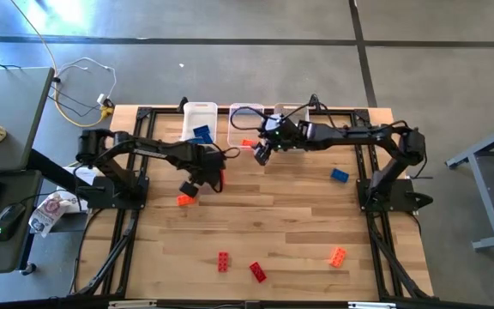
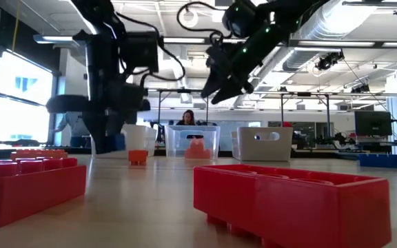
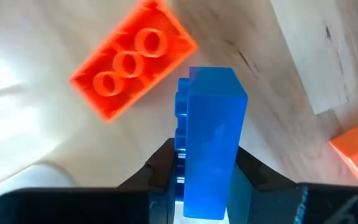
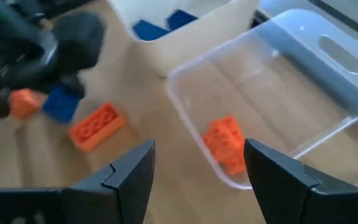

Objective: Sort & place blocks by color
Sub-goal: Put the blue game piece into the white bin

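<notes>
Left wrist view shows the left gripper (image 3: 207, 180) clamped on a blue block (image 3: 210, 143); right gripper (image 4: 197, 165) gapes empty.

Two big red blocks (image 2: 291, 200) lie nearest, an orange block (image 2: 138, 157) farther back before three bins (image 2: 262, 144).

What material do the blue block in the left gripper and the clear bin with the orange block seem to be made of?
The blue block, on which the left gripper is shut, looks like hard moulded plastic: an even colour, sharp edges and round studs on one side. The clear bin seems to be thin, glossy, transparent plastic: the wooden table shows through its walls, and the orange block inside it stays visible.
</notes>
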`<state>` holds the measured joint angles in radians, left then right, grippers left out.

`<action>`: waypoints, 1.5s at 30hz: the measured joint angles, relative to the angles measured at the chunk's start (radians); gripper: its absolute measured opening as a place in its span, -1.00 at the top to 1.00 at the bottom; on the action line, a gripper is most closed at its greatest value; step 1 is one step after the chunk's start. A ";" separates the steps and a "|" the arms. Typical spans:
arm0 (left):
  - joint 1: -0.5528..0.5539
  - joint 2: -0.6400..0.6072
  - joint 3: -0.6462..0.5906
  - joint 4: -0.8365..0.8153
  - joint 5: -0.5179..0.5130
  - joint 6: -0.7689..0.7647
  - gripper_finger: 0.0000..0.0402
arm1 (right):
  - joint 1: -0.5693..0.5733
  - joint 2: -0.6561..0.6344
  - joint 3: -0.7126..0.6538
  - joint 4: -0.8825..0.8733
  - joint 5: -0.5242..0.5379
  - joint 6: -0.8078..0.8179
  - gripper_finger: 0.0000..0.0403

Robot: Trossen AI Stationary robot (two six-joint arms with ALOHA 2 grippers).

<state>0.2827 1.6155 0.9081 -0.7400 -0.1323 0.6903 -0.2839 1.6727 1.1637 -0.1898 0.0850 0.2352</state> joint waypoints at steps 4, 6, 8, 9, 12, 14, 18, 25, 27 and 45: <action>0.010 -0.082 0.000 0.004 -0.011 -0.029 0.68 | 0.061 -0.027 0.000 -0.037 -0.001 0.000 -0.15; 0.017 -0.129 0.000 0.008 -0.030 -0.049 0.66 | 0.092 -0.032 0.000 -0.052 0.000 0.000 -0.15; 0.030 -0.169 0.001 0.020 -0.062 -0.074 0.66 | 0.122 -0.032 0.000 -0.059 0.000 0.000 -0.15; 0.041 -0.190 0.000 0.018 -0.081 -0.086 0.65 | 0.136 -0.032 0.000 -0.062 0.000 0.000 -0.15; 0.078 -0.245 0.001 0.047 -0.139 -0.124 0.65 | 0.179 -0.032 0.000 -0.076 0.000 0.000 -0.15; 0.107 -0.277 0.000 0.058 -0.163 -0.144 0.65 | 0.205 -0.032 0.000 -0.082 0.000 0.000 -0.15; 0.183 -0.313 0.000 0.070 -0.196 -0.183 0.64 | 0.255 -0.032 0.000 -0.083 0.000 0.000 -0.15; 0.338 -0.298 0.001 0.122 -0.207 -0.255 0.64 | 0.331 -0.032 0.000 -0.084 0.000 0.027 -0.15; 0.378 -0.284 0.000 0.136 -0.210 -0.278 0.64 | 0.348 -0.032 0.000 -0.084 0.007 0.031 -0.15; 0.533 -0.126 0.000 0.183 -0.166 -0.419 0.63 | 0.438 -0.031 0.000 -0.085 0.063 0.189 -0.15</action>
<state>0.8158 1.4892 0.9085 -0.5567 -0.2978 0.2715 0.1539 1.6417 1.1637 -0.2751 0.1484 0.4242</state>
